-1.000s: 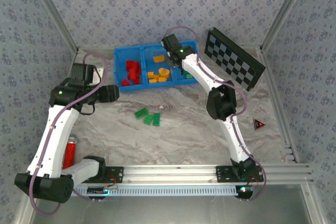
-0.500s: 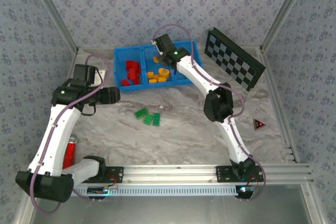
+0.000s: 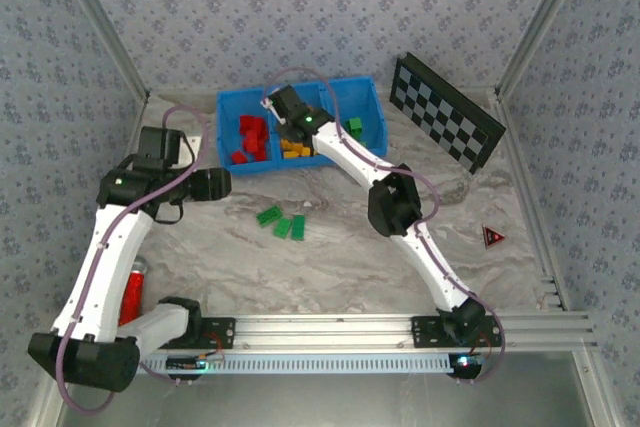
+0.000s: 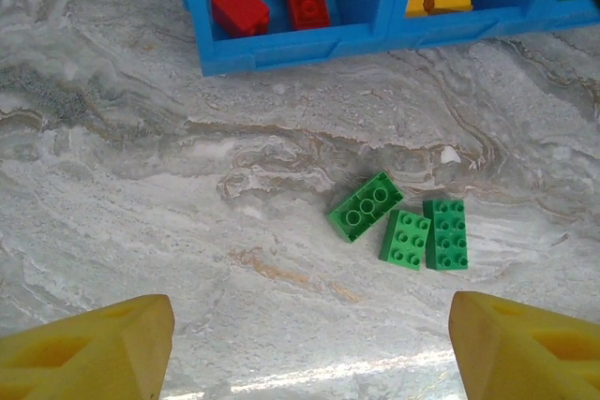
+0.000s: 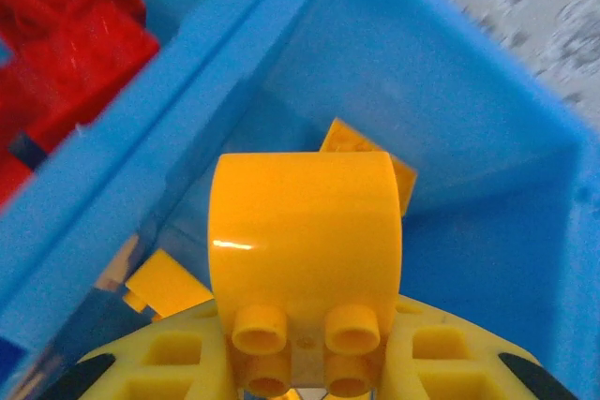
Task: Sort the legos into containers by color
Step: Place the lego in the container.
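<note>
The blue tray stands at the back of the table. Its left compartment holds red legos, the middle one orange-yellow legos, the right one a green lego. My right gripper hangs over the middle compartment near the divider, shut on a rounded orange-yellow lego; loose orange-yellow pieces lie below it and red legos beyond the wall. Three green legos lie together on the marble table. My left gripper hovers open, short of them, holding nothing.
A black-and-white checkered board leans at the back right. A red cylinder lies by the left arm, and a small red triangle sign sits at the right. An aluminium rail runs along the near edge.
My right gripper has swung left from the tray's right side to above the middle compartment near the red one. The left arm has barely shifted.
</note>
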Motion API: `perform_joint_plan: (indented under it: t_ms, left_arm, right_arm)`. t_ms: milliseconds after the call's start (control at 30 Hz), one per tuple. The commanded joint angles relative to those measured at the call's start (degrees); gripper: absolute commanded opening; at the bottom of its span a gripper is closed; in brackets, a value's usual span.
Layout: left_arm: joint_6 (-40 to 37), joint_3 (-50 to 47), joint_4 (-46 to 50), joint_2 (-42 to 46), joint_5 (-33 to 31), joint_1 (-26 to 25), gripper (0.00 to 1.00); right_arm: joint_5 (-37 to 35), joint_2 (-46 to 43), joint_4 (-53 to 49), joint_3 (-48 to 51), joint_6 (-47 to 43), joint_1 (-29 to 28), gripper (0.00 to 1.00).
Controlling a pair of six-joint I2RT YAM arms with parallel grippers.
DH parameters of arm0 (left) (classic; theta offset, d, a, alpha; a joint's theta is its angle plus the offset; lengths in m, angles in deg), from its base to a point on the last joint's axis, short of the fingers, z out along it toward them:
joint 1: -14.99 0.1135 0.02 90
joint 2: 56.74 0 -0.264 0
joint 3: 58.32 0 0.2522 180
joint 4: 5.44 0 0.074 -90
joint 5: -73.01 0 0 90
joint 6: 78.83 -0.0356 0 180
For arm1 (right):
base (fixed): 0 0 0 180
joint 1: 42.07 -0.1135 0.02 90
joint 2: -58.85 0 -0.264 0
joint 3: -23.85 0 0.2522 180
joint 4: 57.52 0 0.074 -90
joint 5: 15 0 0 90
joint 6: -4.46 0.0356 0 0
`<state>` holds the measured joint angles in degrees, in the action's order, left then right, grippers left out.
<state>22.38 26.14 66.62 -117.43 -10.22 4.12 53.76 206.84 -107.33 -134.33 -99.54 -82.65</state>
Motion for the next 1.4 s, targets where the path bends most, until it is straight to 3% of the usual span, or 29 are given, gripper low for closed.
perform_joint_plan:
  t_ms: [0,433,633,833,1100,1367]
  left_arm:
    - [0.5,-0.1,-1.5,1.4,2.3,0.3,0.78]
    - [-1.6,4.3,-2.9,-2.6,2.8,0.3,0.85]
    - [-1.0,4.7,-5.2,-1.1,2.4,0.3,0.89]
    - [-2.1,5.4,-6.3,0.4,3.2,0.3,0.9]
    - [-5.5,6.3,-7.1,1.4,3.0,0.3,0.95]
    - [-5.7,6.0,-8.0,2.2,3.0,0.2,0.97]
  right_arm:
    - [-0.3,-0.1,-1.5,0.5,0.9,0.5,0.27]
    - [1.8,-1.7,-7.7,2.7,7.5,-0.3,0.41]
    - [4.1,-4.8,-12.7,0.7,11.7,-0.1,0.53]
    - [4.8,-10.4,-18.9,0.3,18.7,-0.1,0.54]
    - [7.8,-24.5,-19.7,16.3,35.8,-0.6,0.57]
    - [11.5,-33.5,-18.5,34.9,55.8,-5.3,0.65]
